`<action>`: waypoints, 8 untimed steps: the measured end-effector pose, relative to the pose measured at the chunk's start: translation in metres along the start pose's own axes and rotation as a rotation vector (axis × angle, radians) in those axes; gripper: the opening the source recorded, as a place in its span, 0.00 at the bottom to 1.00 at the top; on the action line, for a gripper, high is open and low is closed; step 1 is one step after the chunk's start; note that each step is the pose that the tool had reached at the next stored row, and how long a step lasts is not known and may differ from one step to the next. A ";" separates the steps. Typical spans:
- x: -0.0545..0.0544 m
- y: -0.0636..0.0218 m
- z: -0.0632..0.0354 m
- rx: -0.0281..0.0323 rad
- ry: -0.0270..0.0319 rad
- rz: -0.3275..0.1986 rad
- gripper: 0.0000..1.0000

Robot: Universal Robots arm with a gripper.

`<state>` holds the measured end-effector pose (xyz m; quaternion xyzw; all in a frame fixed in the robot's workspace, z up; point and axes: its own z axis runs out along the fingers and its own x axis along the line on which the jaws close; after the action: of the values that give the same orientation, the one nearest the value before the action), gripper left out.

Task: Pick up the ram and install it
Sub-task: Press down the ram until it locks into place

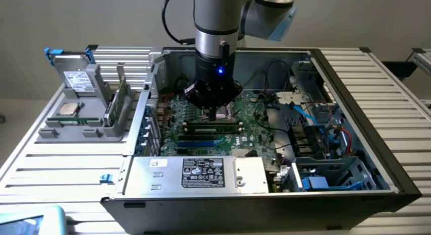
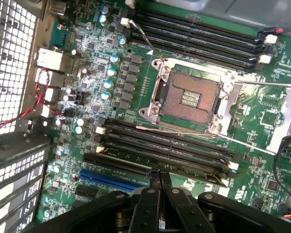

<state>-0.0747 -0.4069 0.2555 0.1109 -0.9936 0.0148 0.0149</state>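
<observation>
The gripper, jaws together, presses over the ram lying in a slot mid-motherboard. Uneven pressure could leave one end unlatched or bend the board.

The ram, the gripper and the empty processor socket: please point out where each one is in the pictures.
ram [image 1: 214, 127]: exterior view, top edge of the stick seated in its slot.
gripper [image 2: 159, 180]: wrist view, between its shut fingertips.
processor socket [image 2: 191, 98]: wrist view, middle of the bare contact field.
</observation>
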 end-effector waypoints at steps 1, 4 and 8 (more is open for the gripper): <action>0.000 0.0000 0.0000 -0.0005 0.0004 0.016 0.11; 0.000 0.0000 0.0000 -0.0020 0.0017 0.062 0.11; 0.000 0.0000 0.0000 -0.0042 0.0033 0.126 0.11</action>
<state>-0.0748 -0.4069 0.2555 0.0482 -0.9986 0.0139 0.0158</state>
